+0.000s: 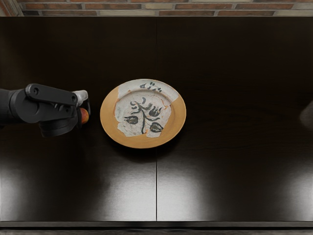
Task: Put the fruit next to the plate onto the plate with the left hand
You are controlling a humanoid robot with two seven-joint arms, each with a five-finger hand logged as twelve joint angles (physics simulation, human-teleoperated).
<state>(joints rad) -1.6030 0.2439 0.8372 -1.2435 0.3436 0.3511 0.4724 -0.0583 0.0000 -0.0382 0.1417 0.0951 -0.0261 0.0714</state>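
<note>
Left hand (80,108), mid-left of frame, fingers closed about the fruit (85,116) — only its orange edge shows — just left of the plate (105,118), likely for a short carry rightward.

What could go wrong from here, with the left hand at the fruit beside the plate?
Only a sliver of the fruit shows past the left hand; a shallow hold could let it slip and roll across the table. The fruit sits near the rim of the plate, so a low carry might bump it. A pale blur at the right edge may be the right hand.
</note>
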